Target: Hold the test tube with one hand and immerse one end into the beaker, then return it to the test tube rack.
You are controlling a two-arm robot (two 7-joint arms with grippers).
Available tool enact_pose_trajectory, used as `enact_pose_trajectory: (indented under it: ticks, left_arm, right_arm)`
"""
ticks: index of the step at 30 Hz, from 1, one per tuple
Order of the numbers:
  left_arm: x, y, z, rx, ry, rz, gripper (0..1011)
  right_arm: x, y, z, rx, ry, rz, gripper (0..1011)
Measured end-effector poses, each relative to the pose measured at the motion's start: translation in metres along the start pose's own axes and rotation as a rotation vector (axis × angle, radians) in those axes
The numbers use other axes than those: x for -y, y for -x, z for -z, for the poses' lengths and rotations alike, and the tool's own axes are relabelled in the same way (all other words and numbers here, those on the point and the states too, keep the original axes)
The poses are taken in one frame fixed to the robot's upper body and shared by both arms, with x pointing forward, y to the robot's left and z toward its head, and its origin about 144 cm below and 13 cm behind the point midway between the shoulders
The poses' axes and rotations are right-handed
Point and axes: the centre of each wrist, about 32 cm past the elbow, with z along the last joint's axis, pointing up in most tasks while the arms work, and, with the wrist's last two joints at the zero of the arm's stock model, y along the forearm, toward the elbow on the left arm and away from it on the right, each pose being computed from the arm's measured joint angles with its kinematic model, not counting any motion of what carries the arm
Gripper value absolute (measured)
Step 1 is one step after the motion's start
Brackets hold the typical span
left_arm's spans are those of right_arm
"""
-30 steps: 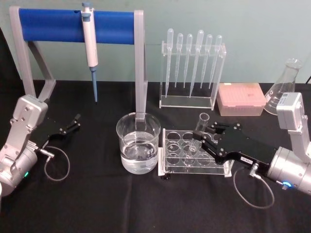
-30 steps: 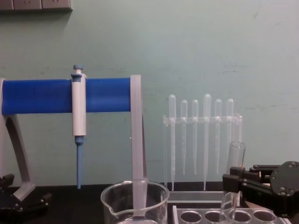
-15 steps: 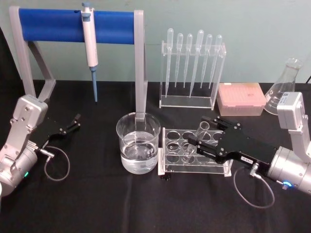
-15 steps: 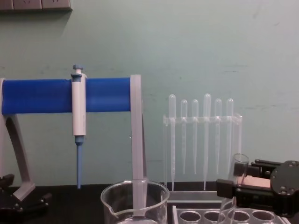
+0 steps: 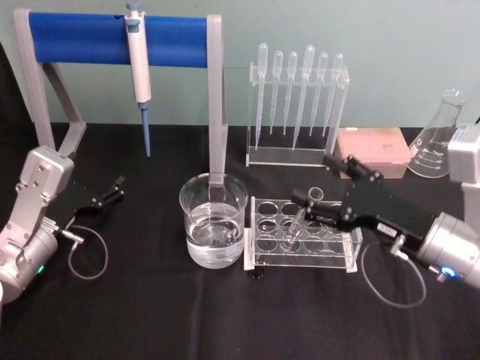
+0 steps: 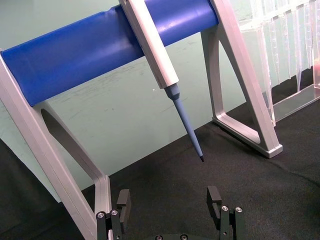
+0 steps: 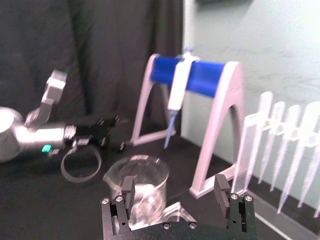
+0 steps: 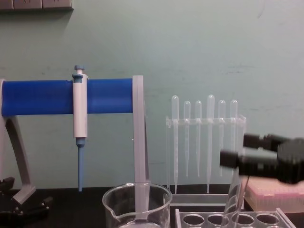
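Black cloth covers the counter (image 5: 150, 315), with a pale green wall behind it. At the centre stands the wide clear glass beaker (image 5: 213, 220), partly filled with clear liquid. Just beside it, on the robot's right, sits the clear acrylic tube rack with round holes (image 5: 304, 244).

The clear glass test tube (image 5: 303, 218) stands tilted in the rack, its rounded bottom in a front hole and its open rim leaning toward the right hand (image 5: 324, 190). In the chest view the tube rises from the rack at a slant beneath that hand.

The right hand, black and blocky on a silver wrist, hovers above the rack at the tube's rim. Its 2 fingers are spread apart, as the right wrist view confirms, and they pinch nothing. Whether a finger touches the rim cannot be told.

The left hand (image 5: 112, 190) rests low near the counter at the robot's left, well apart from the beaker, fingers spread.

Behind stand a blue-barred grey stand (image 5: 120, 39) carrying a white pipettor with a blue tip (image 5: 139, 71), a clear rack of 6 plastic pipettes (image 5: 296, 105), a pink tip box (image 5: 373, 151) and a glass conical flask (image 5: 437, 139).
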Motion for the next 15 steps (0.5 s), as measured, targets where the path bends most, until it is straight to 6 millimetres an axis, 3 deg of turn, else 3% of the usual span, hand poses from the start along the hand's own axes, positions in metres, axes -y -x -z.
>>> enact_pose_trajectory:
  ticks: [15]
  left_arm:
    - [0.0, 0.0, 0.0, 0.0, 0.0, 0.0, 1000]
  right_arm:
    - [-0.008, 0.004, -0.017, -0.103, -0.088, 0.364, 1002]
